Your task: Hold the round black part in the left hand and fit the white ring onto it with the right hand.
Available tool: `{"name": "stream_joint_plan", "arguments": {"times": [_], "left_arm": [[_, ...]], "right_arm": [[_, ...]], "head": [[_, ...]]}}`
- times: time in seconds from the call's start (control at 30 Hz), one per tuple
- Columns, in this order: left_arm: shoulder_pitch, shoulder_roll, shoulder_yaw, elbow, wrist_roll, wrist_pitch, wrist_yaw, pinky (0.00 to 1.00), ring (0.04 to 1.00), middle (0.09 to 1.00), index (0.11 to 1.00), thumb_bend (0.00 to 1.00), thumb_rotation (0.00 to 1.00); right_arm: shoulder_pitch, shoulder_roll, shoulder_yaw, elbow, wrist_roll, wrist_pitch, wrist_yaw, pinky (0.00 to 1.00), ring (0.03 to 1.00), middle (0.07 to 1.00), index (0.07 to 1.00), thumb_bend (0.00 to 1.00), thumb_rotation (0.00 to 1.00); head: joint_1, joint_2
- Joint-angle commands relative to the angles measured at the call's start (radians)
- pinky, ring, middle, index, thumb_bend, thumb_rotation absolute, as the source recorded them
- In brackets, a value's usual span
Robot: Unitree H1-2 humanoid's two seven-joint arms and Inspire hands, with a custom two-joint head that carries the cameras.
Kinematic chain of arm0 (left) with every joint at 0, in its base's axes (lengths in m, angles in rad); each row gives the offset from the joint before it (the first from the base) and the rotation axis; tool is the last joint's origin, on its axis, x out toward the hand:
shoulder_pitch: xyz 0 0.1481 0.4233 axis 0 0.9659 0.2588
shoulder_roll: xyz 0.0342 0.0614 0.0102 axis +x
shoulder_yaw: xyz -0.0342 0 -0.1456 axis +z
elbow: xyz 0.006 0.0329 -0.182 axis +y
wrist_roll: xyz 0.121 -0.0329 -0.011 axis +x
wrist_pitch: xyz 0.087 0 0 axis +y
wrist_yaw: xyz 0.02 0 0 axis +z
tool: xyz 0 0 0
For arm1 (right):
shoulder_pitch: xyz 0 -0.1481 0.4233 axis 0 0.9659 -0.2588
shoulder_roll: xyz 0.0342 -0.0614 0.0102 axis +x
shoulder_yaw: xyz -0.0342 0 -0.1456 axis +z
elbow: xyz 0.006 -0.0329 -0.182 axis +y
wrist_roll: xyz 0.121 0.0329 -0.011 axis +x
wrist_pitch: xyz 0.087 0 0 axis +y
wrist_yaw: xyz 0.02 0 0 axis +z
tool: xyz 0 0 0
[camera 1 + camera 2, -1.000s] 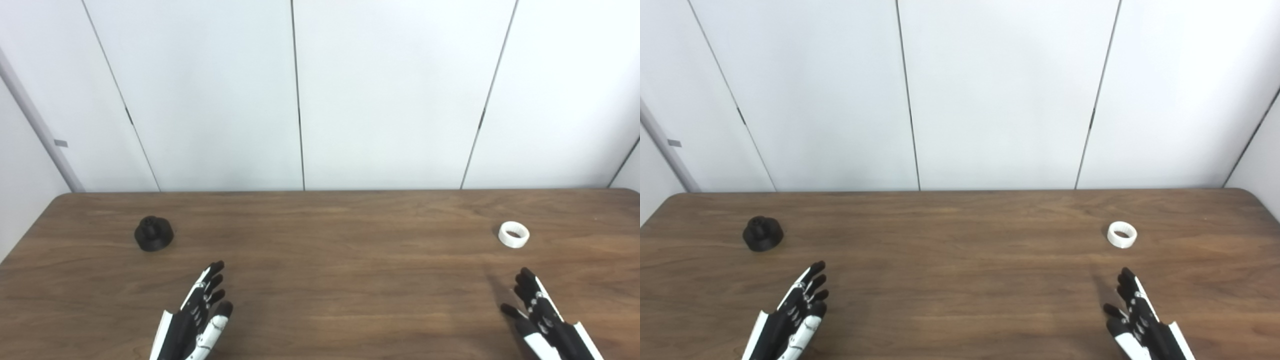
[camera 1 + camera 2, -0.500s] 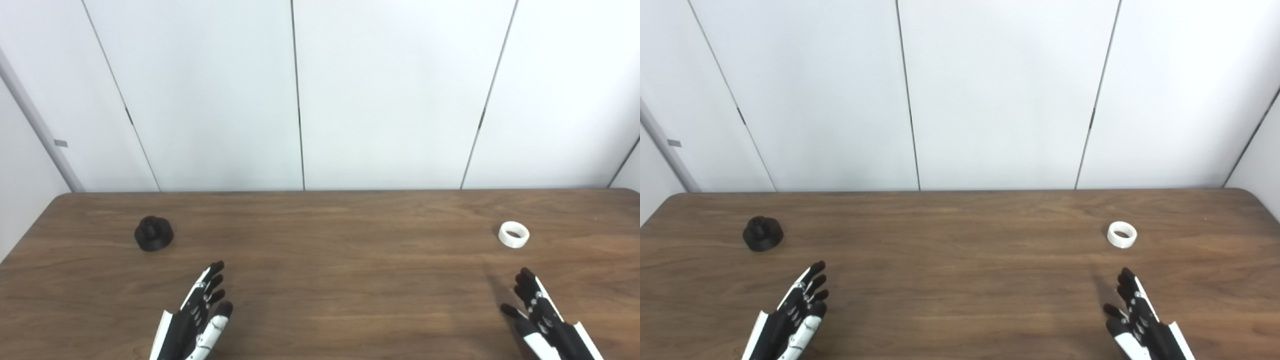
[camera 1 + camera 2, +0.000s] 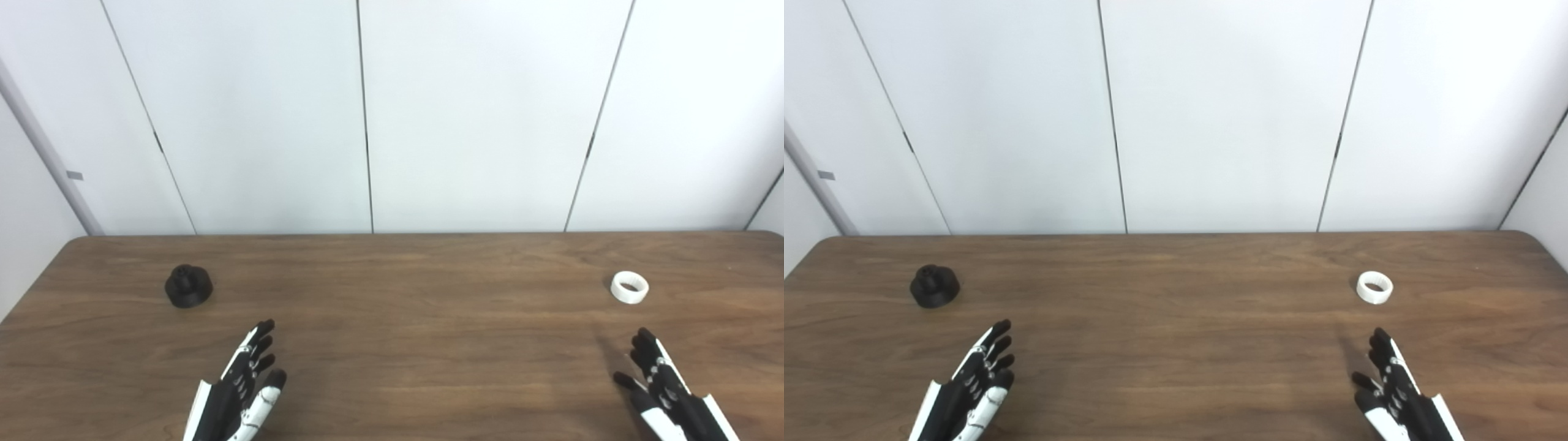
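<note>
Resting on the table (image 3: 392, 343), our left hand (image 3: 242, 386) and right hand (image 3: 664, 386) lie with fingers spread, holding nothing. We see the black part (image 3: 188, 286) on the table beyond the left hand, the ring (image 3: 629, 286) beyond the right, both untouched.

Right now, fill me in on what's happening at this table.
Nothing is being handled yet. The round black part sits on the left of the brown wooden table, and the small white ring sits on the right, far apart. The left hand and right hand are both open near the table's front edge, each short of its piece and touching neither. Picking up has not begun.
</note>
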Motion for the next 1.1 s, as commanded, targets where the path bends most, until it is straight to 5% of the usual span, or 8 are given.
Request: {"name": "stream_joint_plan", "arguments": {"times": [0.0,0.37,0.63,0.7,0.97,1.07], "left_arm": [[0.019,-0.010,0.001,0.002,0.011,-0.025,0.015,0.89,0.966,1.000,0.935,0.65,0.64],[-0.018,0.000,0.084,-0.094,0.160,-0.136,0.124,0.93,0.979,1.000,0.930,0.73,0.61],[-0.080,0.042,0.214,-0.188,0.351,-0.148,0.226,0.96,0.999,1.000,0.895,0.73,0.56],[-0.098,0.060,0.248,-0.198,0.371,-0.118,0.236,0.97,0.999,0.999,0.886,0.76,0.55],[-0.173,0.159,0.332,-0.225,0.321,0.178,0.167,1.00,1.000,1.000,0.817,0.94,0.58],[-0.199,0.195,0.342,-0.206,0.357,0.219,0.176,1.00,1.000,1.000,0.825,0.96,0.51]], "right_arm": [[-0.004,-0.012,-0.002,0.006,0.006,-0.007,0.010,0.90,1.000,1.000,1.000,0.60,0.64],[-0.019,-0.020,-0.007,0.037,0.013,-0.028,0.014,0.90,1.000,1.000,1.000,0.57,0.64],[-0.026,-0.021,-0.007,0.047,0.014,-0.030,0.014,0.92,1.000,1.000,1.000,0.55,0.65],[-0.027,-0.018,-0.008,0.047,0.014,-0.022,0.010,0.93,1.000,1.000,1.000,0.57,0.66],[-0.029,-0.014,-0.004,0.041,0.011,-0.013,0.009,0.95,1.000,1.000,1.000,0.55,0.67],[-0.029,-0.012,-0.006,0.035,0.013,0.000,0.006,0.95,1.000,1.000,1.000,0.53,0.66]], "head": [[0.007,0.001],[0.064,-0.024],[0.101,-0.040],[0.111,-0.044],[0.133,-0.057],[0.144,-0.060]]}}
